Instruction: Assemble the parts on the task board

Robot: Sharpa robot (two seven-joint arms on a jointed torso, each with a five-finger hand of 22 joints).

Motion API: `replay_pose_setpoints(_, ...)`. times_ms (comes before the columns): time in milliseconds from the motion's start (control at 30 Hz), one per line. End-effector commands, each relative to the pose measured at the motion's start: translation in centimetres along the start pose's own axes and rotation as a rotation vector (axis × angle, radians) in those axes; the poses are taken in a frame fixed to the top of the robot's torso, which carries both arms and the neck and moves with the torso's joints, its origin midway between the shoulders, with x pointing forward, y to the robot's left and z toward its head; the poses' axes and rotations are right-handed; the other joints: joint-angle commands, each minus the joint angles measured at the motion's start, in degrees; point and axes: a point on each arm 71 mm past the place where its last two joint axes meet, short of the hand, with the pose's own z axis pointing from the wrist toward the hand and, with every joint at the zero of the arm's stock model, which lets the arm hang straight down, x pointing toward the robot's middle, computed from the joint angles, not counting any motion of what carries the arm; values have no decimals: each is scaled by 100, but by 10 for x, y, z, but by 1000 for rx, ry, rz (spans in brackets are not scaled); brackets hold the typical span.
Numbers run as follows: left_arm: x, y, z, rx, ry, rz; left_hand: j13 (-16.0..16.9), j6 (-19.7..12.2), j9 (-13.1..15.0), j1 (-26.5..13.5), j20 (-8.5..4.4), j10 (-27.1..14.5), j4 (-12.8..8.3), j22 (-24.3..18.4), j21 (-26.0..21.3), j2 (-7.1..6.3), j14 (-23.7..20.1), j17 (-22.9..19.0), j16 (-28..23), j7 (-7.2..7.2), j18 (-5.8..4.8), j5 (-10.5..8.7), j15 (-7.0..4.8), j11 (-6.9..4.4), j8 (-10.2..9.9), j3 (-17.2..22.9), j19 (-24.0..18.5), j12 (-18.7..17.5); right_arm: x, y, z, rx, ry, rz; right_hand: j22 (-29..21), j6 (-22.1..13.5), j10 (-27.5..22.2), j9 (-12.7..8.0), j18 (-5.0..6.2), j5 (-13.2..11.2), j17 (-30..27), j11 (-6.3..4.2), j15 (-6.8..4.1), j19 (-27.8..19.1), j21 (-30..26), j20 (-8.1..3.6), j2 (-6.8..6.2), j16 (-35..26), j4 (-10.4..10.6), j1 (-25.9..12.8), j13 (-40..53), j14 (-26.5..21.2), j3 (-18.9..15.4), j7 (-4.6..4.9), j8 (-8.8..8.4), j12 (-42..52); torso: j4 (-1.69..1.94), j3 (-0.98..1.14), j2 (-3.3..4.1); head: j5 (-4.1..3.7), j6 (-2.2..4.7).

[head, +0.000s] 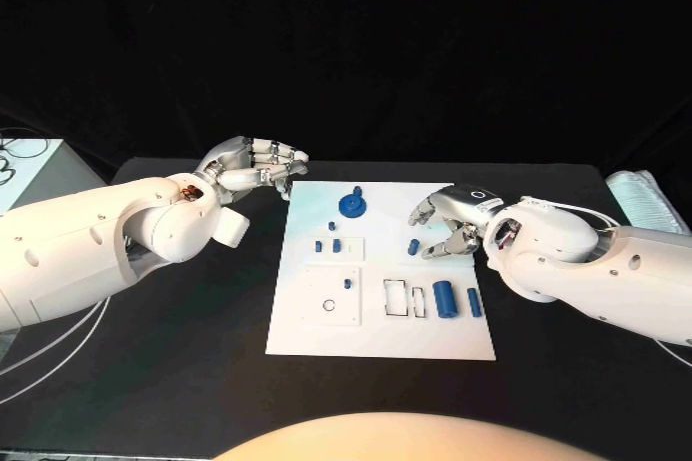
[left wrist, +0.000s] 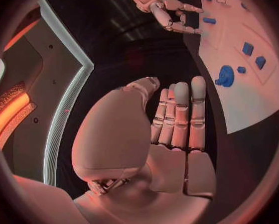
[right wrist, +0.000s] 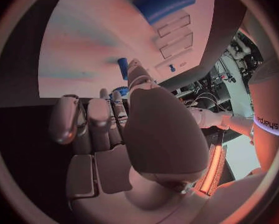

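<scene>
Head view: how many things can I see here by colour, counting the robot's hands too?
Blue pieces: 8
White task board: 1
Silver hands: 2, the left hand and the right hand
Total: 11

Open desk on both sides of the task board (head: 382, 331)

Blue parts (head: 446, 298) crowd the board's far and right areas; the right hand (head: 450, 221) hangs over its right edge, the left hand (head: 260, 167) just off its far-left corner.

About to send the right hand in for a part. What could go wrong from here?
The right hand hovers above the small blue peg; loose neighbours like the blue cylinder could get knocked. The left hand sits near the board's far corner, close to the blue knobbed disc.
</scene>
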Motion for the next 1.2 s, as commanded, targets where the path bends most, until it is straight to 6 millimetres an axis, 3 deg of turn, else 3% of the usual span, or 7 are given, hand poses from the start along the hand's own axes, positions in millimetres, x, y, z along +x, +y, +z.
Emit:
replay_pose_setpoints(33,2,-1,0,5,16,-13,-5,-14,-10,62,9,14,-7,9,25,16,-1,6,-22,35,79,-14,5,21,32,32,-5,-20,6,-1,1,1,58,-41,54,17,66,1,22,-20,45,-28,-4,4,55,8,68,64,0,52,17,13,40,11,4,58,-7,-6,8,8,-1)
replay_pose_setpoints(200,2,-1,0,3,16,-13,-7,-13,-12,59,11,18,-6,16,32,14,-3,9,-23,34,79,-17,6,20,36,30,-12,-18,9,1,4,-4,58,-37,277,189,505,29,-37,-99,190,-161,-114,180,315,-86,308,186,-38,143,44,124,324,95,92,315,-3,-3,11,6,-9)
replay_pose_setpoints(300,2,-1,0,2,15,-12,-7,-13,-12,59,11,18,-6,16,32,14,-3,9,-23,34,79,-17,6,20,36,30,-12,-18,11,4,5,-17,49,-25,505,336,857,32,-101,-334,279,-246,-190,327,580,-160,417,250,-49,189,40,179,625,166,147,355,-8,-1,8,11,-17)
replay_pose_setpoints(533,1,-1,0,0,13,-12,-7,-9,-12,59,11,24,-4,19,35,24,-3,10,-23,33,79,-16,5,19,40,34,-15,-15,11,12,7,-44,29,-4,725,482,1241,12,-159,-325,480,-305,-243,448,826,-212,418,413,-42,176,16,253,1077,213,179,192,-3,0,7,18,-25)
replay_pose_setpoints(1033,1,0,0,-7,8,-10,-8,-5,-13,67,11,30,-5,24,41,41,-1,13,-22,31,80,-14,3,16,44,44,-18,-11,12,15,9,-49,31,-4,907,672,1649,18,-202,-317,609,-364,-287,526,1015,-256,269,540,-68,56,24,281,1802,261,244,-100,-10,-1,2,31,-37)
replay_pose_setpoints(1200,0,0,0,-10,7,-10,-9,-2,-14,71,10,32,-5,27,45,51,0,14,-22,30,81,-13,2,15,47,49,-20,-10,13,17,10,-52,32,-13,1016,964,1987,108,-229,-489,685,-423,-339,575,1135,-295,356,607,-178,94,68,298,2296,225,405,-134,-10,-1,7,27,-45)
